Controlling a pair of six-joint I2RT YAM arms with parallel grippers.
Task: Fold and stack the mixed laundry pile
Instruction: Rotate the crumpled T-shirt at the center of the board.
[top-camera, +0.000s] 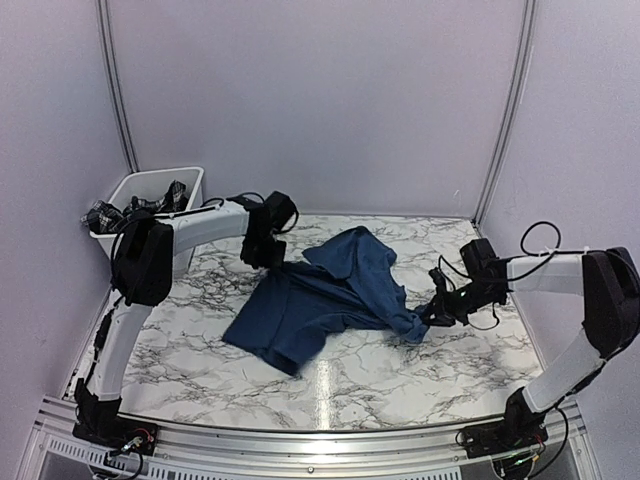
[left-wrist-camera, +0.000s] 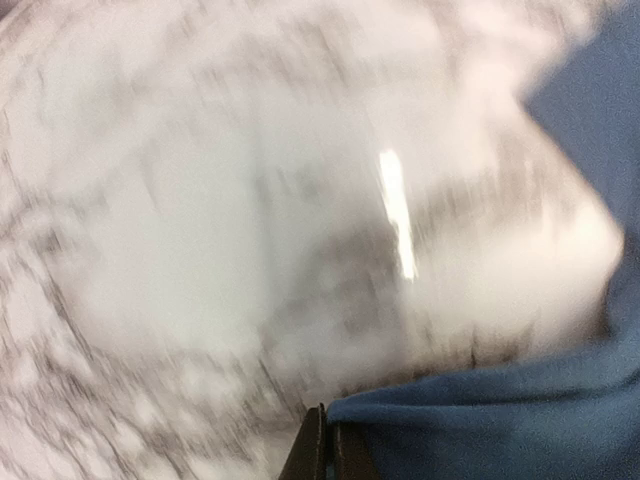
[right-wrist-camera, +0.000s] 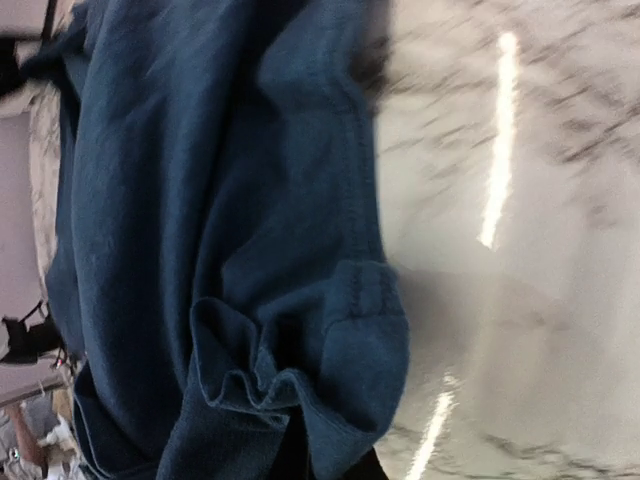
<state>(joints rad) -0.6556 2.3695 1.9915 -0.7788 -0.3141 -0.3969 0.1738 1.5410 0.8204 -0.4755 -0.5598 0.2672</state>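
The navy blue t-shirt (top-camera: 320, 300) lies crumpled across the middle of the marble table (top-camera: 400, 380). My left gripper (top-camera: 266, 250) is at the shirt's far left edge. In the blurred left wrist view its fingers (left-wrist-camera: 328, 430) are pressed together on a fold of the blue cloth (left-wrist-camera: 500, 420). My right gripper (top-camera: 436, 312) is shut on the shirt's right corner, pulled to a point. In the right wrist view the bunched hem (right-wrist-camera: 300, 380) covers most of its fingers. The black-and-white plaid garment (top-camera: 140, 208) hangs out of the white bin (top-camera: 190, 178).
The white bin stands at the table's far left corner, just behind my left arm. Grey booth walls close in the table on three sides. A metal rail (top-camera: 320, 440) runs along the near edge.
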